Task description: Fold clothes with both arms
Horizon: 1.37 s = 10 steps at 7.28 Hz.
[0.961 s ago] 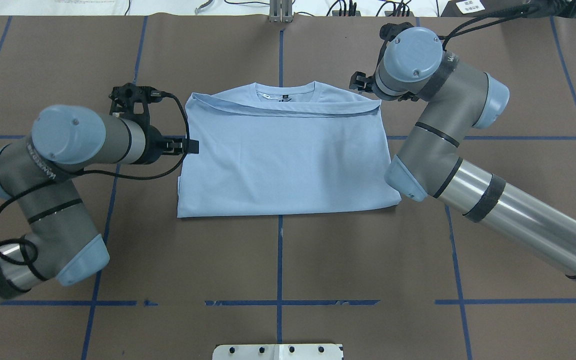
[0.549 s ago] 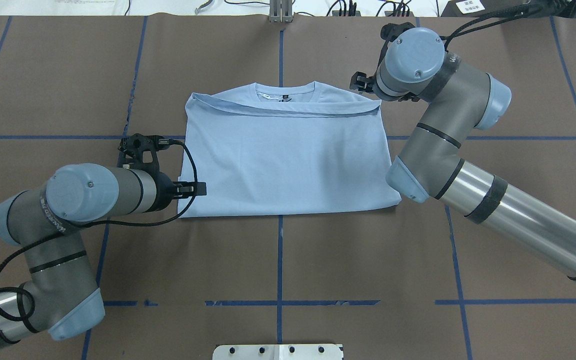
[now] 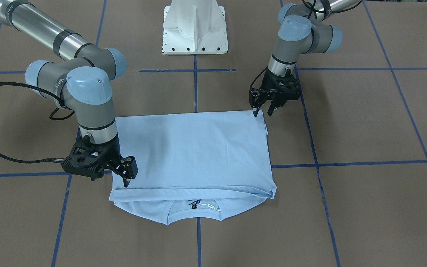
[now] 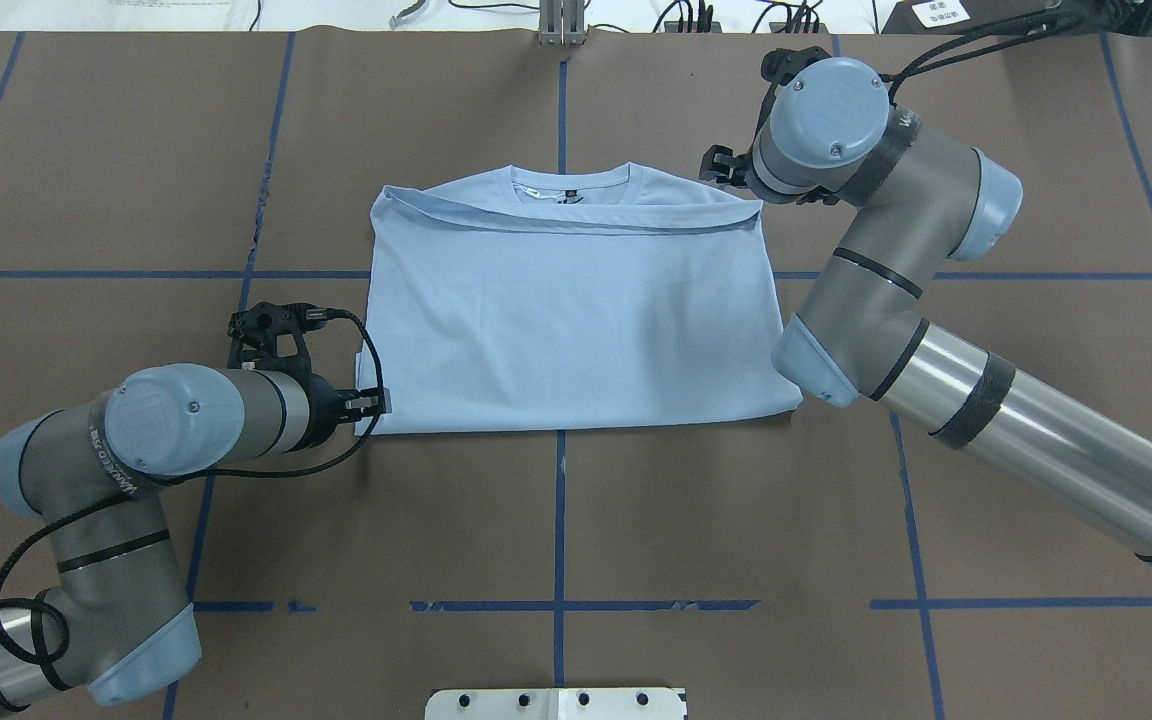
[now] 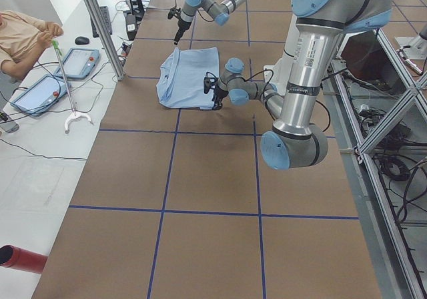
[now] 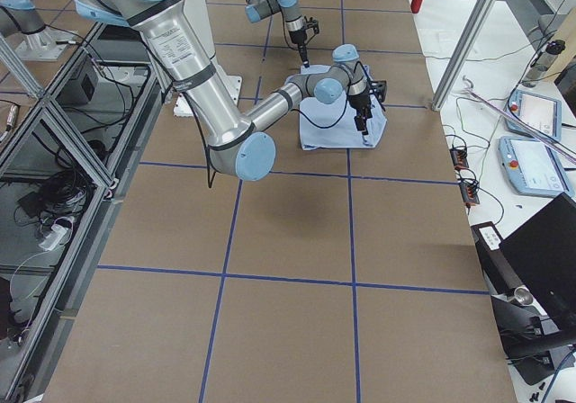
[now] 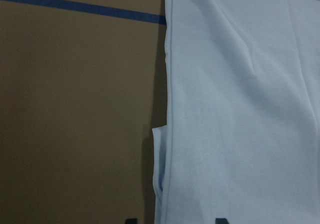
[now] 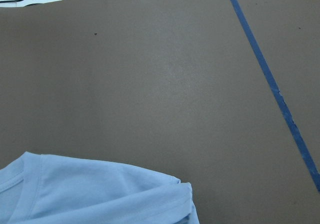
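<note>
Fingers (image 7: 131, 220) of the left gripper (image 3: 262, 112) stand wide apart and hold nothing. They straddle the side edge of the T-shirt (image 3: 191, 152) at its corner nearer the white pedestal base (image 3: 195, 26). In the left wrist view one tip is over the brown table cover (image 3: 347, 122), the other is over the cloth, and the side edge runs between them. Whether the tips touch the cloth, I cannot tell.

The right gripper (image 3: 126, 177) hangs at the opposite side of the shirt, at the corner farther from the base, with its tip just over the folded edge. It is seen from the side, and its wrist camera shows only the shirt corner and the table cover. It is wide open and does not touch the cloth.

The light blue T-shirt lies flat on the table cover, directly in front of the base, folded to a wide rectangle. Its lower part is folded up over the chest. On the side away from the base the ribbed collar (image 4: 586, 180) and the dark neck label (image 3: 194, 204) stick out past the fold. The cloth is smooth, with a few soft creases.
</note>
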Each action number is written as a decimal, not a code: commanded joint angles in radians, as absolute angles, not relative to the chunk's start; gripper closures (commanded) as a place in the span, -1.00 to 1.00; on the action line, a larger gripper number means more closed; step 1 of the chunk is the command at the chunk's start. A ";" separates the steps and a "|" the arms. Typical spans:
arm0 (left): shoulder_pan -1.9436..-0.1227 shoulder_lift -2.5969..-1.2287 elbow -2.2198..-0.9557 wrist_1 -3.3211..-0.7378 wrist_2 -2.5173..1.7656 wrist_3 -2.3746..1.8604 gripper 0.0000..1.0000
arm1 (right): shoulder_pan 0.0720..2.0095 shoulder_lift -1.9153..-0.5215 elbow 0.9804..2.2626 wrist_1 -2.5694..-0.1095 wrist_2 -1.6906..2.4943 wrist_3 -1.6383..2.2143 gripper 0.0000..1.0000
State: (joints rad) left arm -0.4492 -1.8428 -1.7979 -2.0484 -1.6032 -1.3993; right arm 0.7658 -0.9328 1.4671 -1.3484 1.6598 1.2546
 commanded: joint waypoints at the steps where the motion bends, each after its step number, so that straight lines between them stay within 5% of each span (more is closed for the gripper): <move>1: -0.443 -1.842 -1.795 -2.048 -1.603 -1.407 -0.11 | 0.764 -0.940 1.466 -1.348 1.660 1.250 -1.00; 10: -0.426 -1.845 -1.792 -2.048 -1.603 -1.420 0.17 | 0.762 -0.942 1.466 -1.348 1.660 1.247 -1.00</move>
